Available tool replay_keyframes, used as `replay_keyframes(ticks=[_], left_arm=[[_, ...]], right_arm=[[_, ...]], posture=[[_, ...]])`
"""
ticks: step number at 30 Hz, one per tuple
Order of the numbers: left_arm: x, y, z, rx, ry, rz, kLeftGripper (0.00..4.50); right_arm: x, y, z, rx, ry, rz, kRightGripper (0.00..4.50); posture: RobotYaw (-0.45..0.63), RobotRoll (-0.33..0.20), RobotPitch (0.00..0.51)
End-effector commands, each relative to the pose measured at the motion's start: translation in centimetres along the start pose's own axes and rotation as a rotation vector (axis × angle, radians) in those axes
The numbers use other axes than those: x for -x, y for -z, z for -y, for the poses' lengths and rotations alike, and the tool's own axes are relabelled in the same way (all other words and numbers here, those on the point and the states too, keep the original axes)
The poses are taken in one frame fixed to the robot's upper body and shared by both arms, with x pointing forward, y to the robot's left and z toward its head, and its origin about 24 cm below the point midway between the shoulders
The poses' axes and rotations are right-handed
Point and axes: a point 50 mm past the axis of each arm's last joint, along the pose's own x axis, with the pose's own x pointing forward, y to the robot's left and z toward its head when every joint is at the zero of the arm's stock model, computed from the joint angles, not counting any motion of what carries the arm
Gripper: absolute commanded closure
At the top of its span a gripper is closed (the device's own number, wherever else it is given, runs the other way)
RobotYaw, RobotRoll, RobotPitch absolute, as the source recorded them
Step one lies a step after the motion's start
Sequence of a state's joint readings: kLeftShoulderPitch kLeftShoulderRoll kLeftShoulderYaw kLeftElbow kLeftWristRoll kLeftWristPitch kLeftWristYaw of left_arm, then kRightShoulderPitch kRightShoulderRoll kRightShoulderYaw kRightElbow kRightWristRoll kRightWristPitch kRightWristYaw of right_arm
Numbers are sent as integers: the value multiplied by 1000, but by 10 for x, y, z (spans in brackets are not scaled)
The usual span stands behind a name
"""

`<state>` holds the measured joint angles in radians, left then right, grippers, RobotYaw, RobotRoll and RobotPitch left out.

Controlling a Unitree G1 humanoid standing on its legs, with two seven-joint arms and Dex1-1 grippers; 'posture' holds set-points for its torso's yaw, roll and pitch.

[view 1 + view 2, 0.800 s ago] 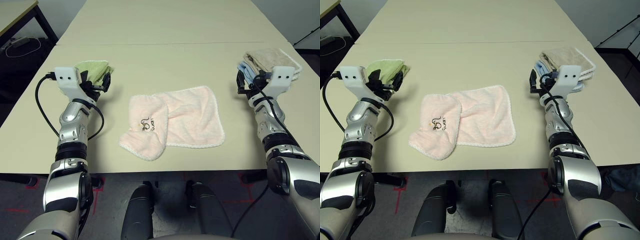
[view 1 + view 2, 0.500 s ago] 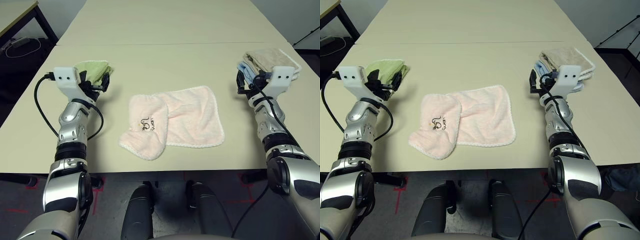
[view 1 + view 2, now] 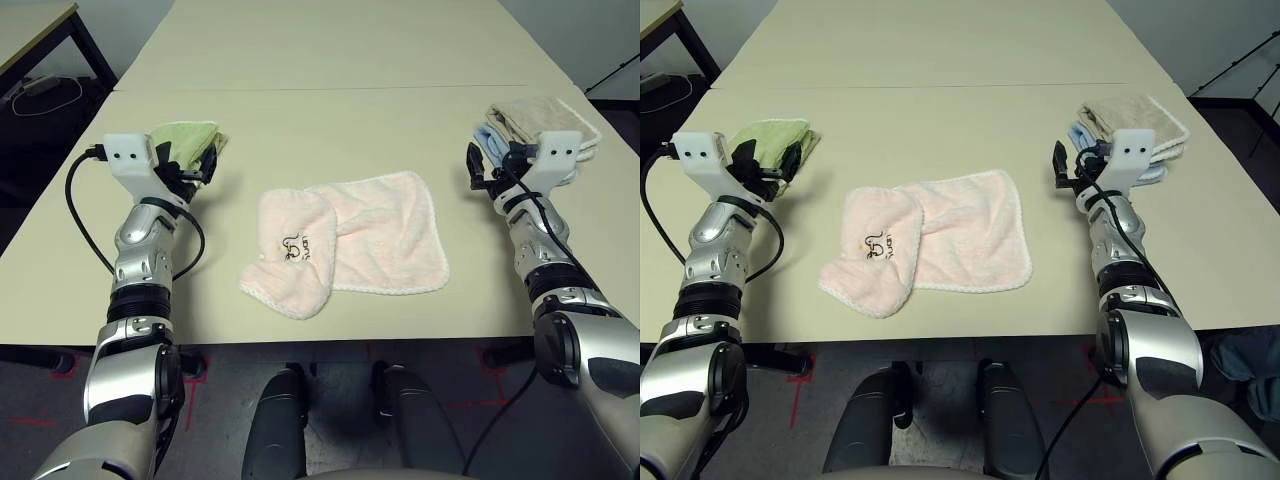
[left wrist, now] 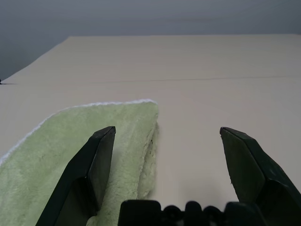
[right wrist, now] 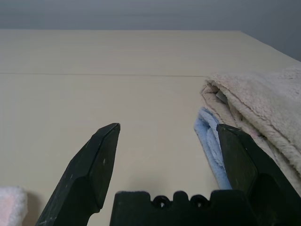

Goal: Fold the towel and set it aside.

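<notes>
The pale pink towel (image 3: 350, 245) lies on the table (image 3: 320, 120) between my arms. Its left part is folded over, with a small dark embroidered mark (image 3: 293, 246) facing up. My left gripper (image 3: 200, 162) hovers open at the left of the table, well apart from the towel and next to a green folded towel (image 3: 186, 137). My right gripper (image 3: 480, 167) is open at the right, beside a stack of folded towels, with nothing between its fingers. A pink corner of the towel (image 5: 9, 200) shows in the right wrist view, beside the right gripper (image 5: 167, 129).
The green folded towel (image 4: 70, 155) lies under my left gripper's (image 4: 167, 134) left finger. A beige folded towel (image 5: 263, 101) rests on a light blue one (image 5: 214, 146) at the right edge. A seam (image 3: 330, 87) crosses the table further back.
My right gripper has edged slightly inward, toward the towel. The left arm has shifted a touch outward. The towel lies as before.
</notes>
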<state>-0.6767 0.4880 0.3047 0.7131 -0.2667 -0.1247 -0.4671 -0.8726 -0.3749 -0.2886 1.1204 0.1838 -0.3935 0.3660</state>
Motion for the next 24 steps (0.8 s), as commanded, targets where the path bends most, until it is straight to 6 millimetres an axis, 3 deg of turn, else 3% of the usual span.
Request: replay_keyframes(ticks=[1, 11, 18, 21, 24], left_arm=[[7, 2, 3, 31, 171, -57, 0], [14, -8, 16, 0, 670, -274, 0], [15, 3, 25, -146, 793, -347, 0], [17, 9, 30, -175, 836, -364, 0], [12, 1, 30, -164, 840, -326, 0]], right_arm=[[1, 3, 2, -5, -11, -26, 36], [3, 6, 0, 2, -48, -37, 36], [2, 17, -14, -4, -212, -145, 36], [-5, 9, -20, -8, -312, -157, 36], [-13, -4, -21, -6, -376, -164, 36]], posture=[[4, 0, 152], [18, 0, 164], [12, 0, 180], [14, 0, 183], [21, 0, 184]])
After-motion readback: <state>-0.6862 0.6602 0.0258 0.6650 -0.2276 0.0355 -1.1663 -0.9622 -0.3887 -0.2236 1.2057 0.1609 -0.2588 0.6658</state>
